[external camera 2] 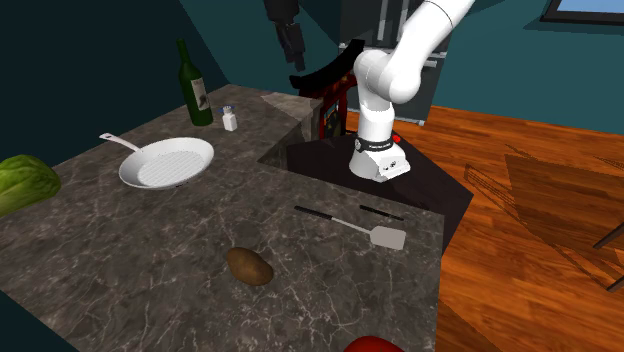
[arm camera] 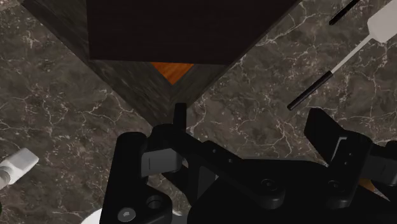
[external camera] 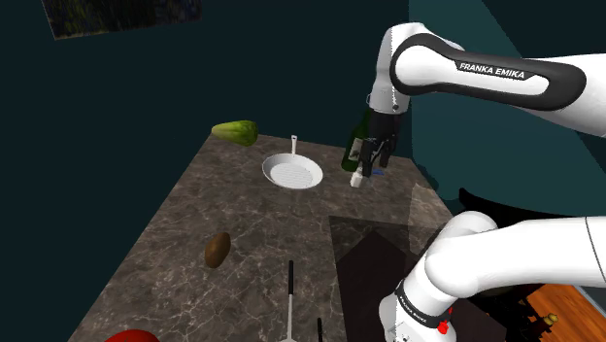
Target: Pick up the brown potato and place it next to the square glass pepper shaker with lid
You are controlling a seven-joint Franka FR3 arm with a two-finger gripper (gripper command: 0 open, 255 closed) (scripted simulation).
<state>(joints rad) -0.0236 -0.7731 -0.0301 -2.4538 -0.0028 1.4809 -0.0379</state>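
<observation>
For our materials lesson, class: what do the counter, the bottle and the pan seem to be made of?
Counter: smooth dark stone, marble-like, judging by its pale veins.
Bottle: dark green, probably glass going by its colour and shape, with a pale label that may be paper.
Pan: drawn plain white and matt, with a lined base. Its material cannot be told.

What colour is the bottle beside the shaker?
The bottle is dark green with a white label; clearest in the second exterior view.

One potato (external camera: 218, 249), one shaker (external camera 2: 230, 119), one pan (external camera: 292, 173)
</observation>
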